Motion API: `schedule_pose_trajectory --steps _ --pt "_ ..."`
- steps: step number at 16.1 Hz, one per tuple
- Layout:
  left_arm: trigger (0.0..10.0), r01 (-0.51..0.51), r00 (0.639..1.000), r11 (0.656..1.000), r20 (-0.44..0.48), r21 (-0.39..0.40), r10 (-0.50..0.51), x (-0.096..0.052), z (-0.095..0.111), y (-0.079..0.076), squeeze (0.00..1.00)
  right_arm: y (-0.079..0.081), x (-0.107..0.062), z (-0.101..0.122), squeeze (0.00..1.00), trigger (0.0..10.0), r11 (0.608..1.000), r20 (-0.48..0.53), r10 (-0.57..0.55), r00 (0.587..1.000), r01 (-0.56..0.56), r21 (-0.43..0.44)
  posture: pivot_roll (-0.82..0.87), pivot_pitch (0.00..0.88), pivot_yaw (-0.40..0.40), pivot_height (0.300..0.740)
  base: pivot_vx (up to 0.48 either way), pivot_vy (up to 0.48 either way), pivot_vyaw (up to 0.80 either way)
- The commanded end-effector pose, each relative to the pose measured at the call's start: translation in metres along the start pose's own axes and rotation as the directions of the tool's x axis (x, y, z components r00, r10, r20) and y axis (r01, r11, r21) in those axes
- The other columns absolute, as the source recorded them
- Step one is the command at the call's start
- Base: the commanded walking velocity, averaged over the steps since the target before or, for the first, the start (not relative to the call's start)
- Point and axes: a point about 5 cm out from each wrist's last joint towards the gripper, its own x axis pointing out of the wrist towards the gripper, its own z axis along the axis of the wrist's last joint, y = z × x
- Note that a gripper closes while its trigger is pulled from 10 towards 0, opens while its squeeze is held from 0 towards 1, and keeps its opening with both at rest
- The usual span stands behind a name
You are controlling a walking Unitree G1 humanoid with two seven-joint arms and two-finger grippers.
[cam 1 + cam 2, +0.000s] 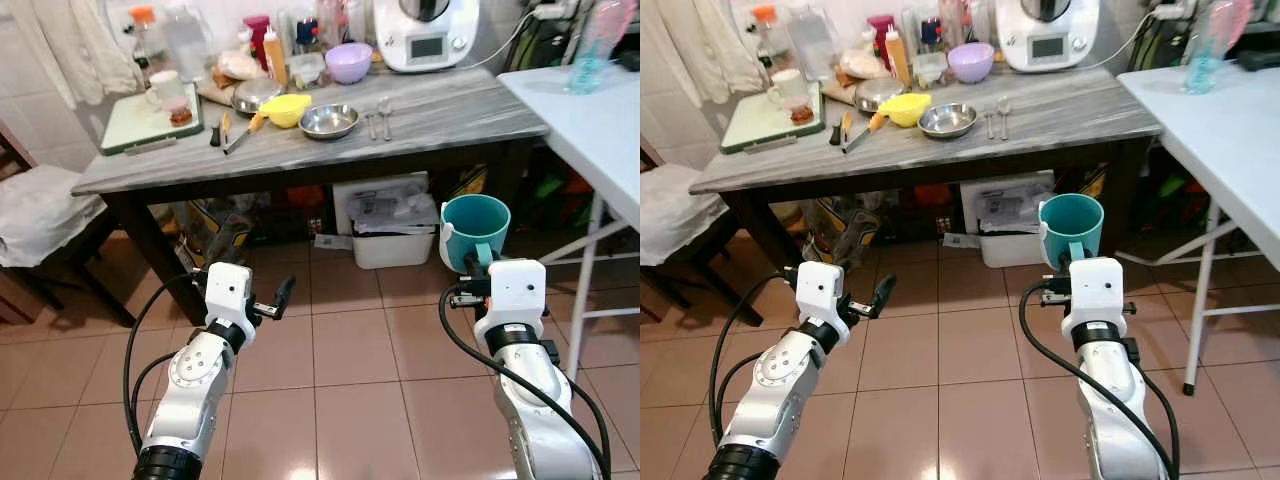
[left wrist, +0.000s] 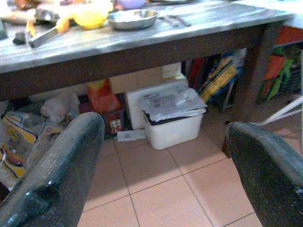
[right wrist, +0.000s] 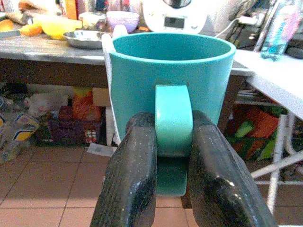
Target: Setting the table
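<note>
Cup (image 3: pixel 170 90) gripped by its handle in the right gripper (image 3: pixel 173 156), left gripper (image 2: pixel 161 165) wide and empty; white table (image 1: pixel 590 130) not yet set.

A white kitchen machine (image 1: pixel 428 30) with a small display stands at the back of the grey bench (image 1: pixel 440 115). A green cutting board (image 1: pixel 135 125) lies at the bench's other end, with a knife (image 1: pixel 240 130) just beside it. Under the bench sits a white plastic bin (image 1: pixel 392 240) stuffed with papers, on the terracotta tiled floor (image 1: pixel 350 370). A white cloth (image 1: pixel 40 212) covers a chair (image 1: pixel 70 250) alongside.
</note>
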Motion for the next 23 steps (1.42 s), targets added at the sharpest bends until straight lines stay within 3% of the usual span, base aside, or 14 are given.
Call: schedule_pose_trajectory --steps 1,16,23 --pt "10.0 0.001 1.000 1.000 0.004 0.006 -0.001 -0.001 0.003 0.002 0.00 0.003 0.001 0.007 0.00 10.0 1.000 0.031 0.008 0.999 -0.008 0.007 -0.18 0.000 0.128 0.740 0.461 0.000 0.00" --pt "10.0 0.019 1.000 1.000 -0.002 -0.009 -0.019 0.002 0.003 -0.003 0.00 0.000 0.001 0.011 0.00 10.0 1.000 0.039 0.001 0.999 -0.001 -0.009 -0.19 0.000 0.126 0.740 0.465 0.000 0.00" --pt "10.0 0.022 1.000 1.000 0.008 -0.009 -0.022 0.004 0.006 -0.003 0.00 0.000 0.004 0.027 0.00 10.0 0.999 0.103 0.009 0.995 -0.005 -0.045 -0.19 0.000 0.125 0.740 0.461 0.000 0.00"
